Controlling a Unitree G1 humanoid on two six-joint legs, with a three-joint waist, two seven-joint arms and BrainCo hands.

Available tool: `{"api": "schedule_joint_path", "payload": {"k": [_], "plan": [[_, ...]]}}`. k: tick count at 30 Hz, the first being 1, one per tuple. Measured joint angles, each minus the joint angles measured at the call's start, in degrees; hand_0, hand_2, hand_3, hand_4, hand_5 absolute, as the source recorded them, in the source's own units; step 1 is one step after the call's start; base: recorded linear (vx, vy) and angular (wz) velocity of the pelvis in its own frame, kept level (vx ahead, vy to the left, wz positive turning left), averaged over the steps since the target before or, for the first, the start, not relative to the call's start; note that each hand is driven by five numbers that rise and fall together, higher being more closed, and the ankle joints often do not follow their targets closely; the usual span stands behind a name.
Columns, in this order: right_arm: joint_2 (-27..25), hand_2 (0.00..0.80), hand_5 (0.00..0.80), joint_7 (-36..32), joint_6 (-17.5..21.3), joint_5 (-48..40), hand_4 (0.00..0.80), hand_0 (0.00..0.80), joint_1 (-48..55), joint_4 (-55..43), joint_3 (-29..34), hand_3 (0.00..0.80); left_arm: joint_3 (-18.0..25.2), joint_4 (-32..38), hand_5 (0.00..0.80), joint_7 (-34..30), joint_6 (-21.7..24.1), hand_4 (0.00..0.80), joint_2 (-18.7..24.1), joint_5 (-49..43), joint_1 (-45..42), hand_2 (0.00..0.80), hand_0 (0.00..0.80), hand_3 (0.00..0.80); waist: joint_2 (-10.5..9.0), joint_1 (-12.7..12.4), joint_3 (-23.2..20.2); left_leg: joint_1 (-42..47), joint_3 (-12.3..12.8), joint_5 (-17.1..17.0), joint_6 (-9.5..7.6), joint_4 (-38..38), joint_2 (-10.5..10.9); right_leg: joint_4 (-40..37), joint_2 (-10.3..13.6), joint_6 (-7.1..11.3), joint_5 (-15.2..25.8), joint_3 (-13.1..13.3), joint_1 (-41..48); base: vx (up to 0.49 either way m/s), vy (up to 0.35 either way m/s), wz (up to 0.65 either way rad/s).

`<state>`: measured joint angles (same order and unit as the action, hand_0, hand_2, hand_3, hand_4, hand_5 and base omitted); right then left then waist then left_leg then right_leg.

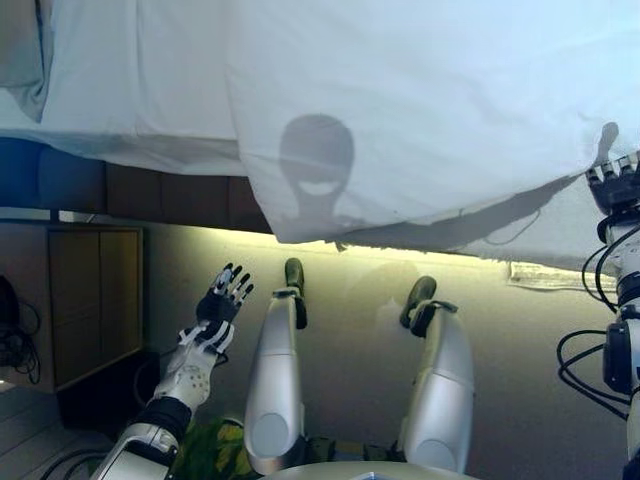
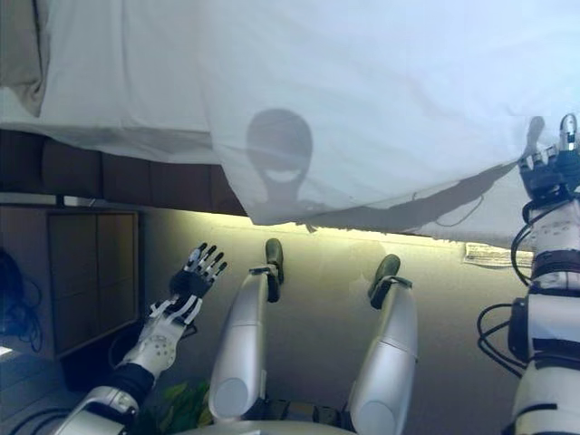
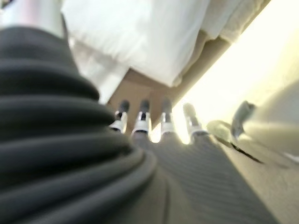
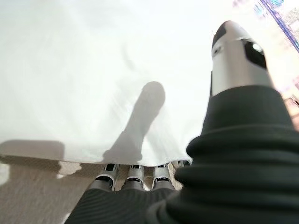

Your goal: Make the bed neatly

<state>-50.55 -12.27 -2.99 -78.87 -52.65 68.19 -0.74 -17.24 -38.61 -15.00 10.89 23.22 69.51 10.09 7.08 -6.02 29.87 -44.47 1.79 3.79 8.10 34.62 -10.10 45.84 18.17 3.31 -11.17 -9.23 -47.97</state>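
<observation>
A white duvet (image 1: 420, 110) covers the bed and hangs over its near edge, its lower corner drooping toward the floor. To the left lies the bare white sheet (image 1: 140, 90), with a grey pillow (image 1: 22, 60) at the far left corner. My right hand (image 2: 548, 172) is at the duvet's hanging edge on the right. In the right wrist view its fingers (image 4: 135, 175) run under the cloth's hem, tips hidden, and the thumb (image 4: 238, 56) stands above the cloth. My left hand (image 1: 222, 300) hovers open over the floor, away from the bed, holding nothing.
The bed's dark base (image 1: 170, 195) runs below the mattress with a lit strip under it. A wooden cabinet (image 1: 95, 300) stands on the left by the bed. A flat printed sheet (image 1: 550, 275) lies on the carpet at the right.
</observation>
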Motion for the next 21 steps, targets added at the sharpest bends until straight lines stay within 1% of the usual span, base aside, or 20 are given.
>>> {"api": "schedule_joint_path", "payload": {"k": [6, 7, 8, 9, 12, 16, 21], "plan": [[-0.1, 0.000, 0.000, -0.1, -0.7, 1.3, 0.000, 0.000, -1.5, 0.0, -0.5, 0.000, 0.0, 0.0, 0.000, -1.9, 0.0, 0.000, 0.1, 0.0, -2.1, 0.000, 0.000, 0.000, 0.11, -0.5, 0.0, -0.1, -0.3, -0.1, -0.12, 0.2, 0.0, 0.7, 0.0, -0.23, -0.1, 0.1, -0.3, 0.000, 0.000, 0.00], [-0.1, 0.125, 0.125, -0.1, -0.7, 1.9, 0.125, 0.125, -1.5, 0.0, -0.5, 0.125, 0.0, 0.0, 0.000, -2.1, 0.0, 0.000, 0.1, 0.0, -2.4, 0.000, 0.000, 0.000, 0.11, -0.5, 0.0, -0.1, -0.3, -0.1, -0.15, 0.1, 0.0, 0.7, -0.1, -0.24, -0.1, 0.1, -0.3, 0.000, 0.000, 0.00], [-0.1, 0.568, 0.568, -0.1, -0.7, 2.1, 0.568, 0.568, -1.5, 0.0, -0.5, 0.568, 0.0, 0.0, 0.000, -2.4, 0.0, 0.000, 0.1, 0.0, -2.8, 0.000, 0.000, 0.000, 0.11, -0.6, 0.0, -0.1, -0.3, -0.1, -0.16, 0.1, 0.0, 0.7, -0.1, -0.24, -0.1, 0.1, -0.3, 0.000, 0.000, 0.00], [-0.1, 0.800, 0.800, 0.0, -0.6, 2.5, 0.800, 0.800, -1.5, 0.0, -0.5, 0.800, 0.0, 0.0, 0.000, -2.6, 0.0, 0.000, 0.1, 0.0, -3.1, 0.000, 0.000, 0.000, 0.11, -0.6, 0.0, -0.1, -0.3, -0.1, -0.16, 0.1, 0.0, 0.6, -0.1, -0.24, -0.1, 0.1, -0.3, -0.003, 0.037, 0.00], [-0.1, 0.800, 0.800, 0.0, -0.1, 4.1, 0.800, 0.800, -1.4, 0.0, -0.5, 0.800, 0.0, 0.0, 0.000, -3.3, 0.0, 0.000, 0.1, 0.0, -3.9, 0.000, 0.000, 0.000, 0.10, -0.7, 0.0, 0.4, -0.2, -0.1, -0.16, -0.2, 0.0, 0.3, -0.1, -0.19, 0.0, 0.1, 0.1, 0.000, 0.054, -0.01], [-0.1, 0.800, 0.800, -1.1, -0.1, 7.2, 0.800, 0.800, -0.7, 0.0, -0.5, 0.800, 0.0, 0.1, 0.000, -4.2, 0.0, 0.000, 0.0, -0.1, -4.0, 0.000, 0.000, 0.000, 0.10, -1.0, 0.0, 3.6, 0.0, -0.1, -0.15, -1.7, 0.2, -1.0, -0.1, 0.32, 0.3, 0.1, 3.0, 0.002, 0.065, -0.03], [0.0, 0.800, 0.800, -3.6, -1.2, 9.8, 0.800, 0.800, 0.3, 0.0, -1.4, 0.800, 0.0, 0.5, 0.000, -4.3, 0.0, 0.000, 0.0, -0.1, -3.9, 0.000, 0.000, 0.000, 0.09, -1.0, 0.0, 8.5, 0.3, -0.4, -0.45, -4.6, 0.1, -4.7, -0.8, 0.83, 1.3, -0.6, 8.3, 0.005, 0.051, -0.05]]}}
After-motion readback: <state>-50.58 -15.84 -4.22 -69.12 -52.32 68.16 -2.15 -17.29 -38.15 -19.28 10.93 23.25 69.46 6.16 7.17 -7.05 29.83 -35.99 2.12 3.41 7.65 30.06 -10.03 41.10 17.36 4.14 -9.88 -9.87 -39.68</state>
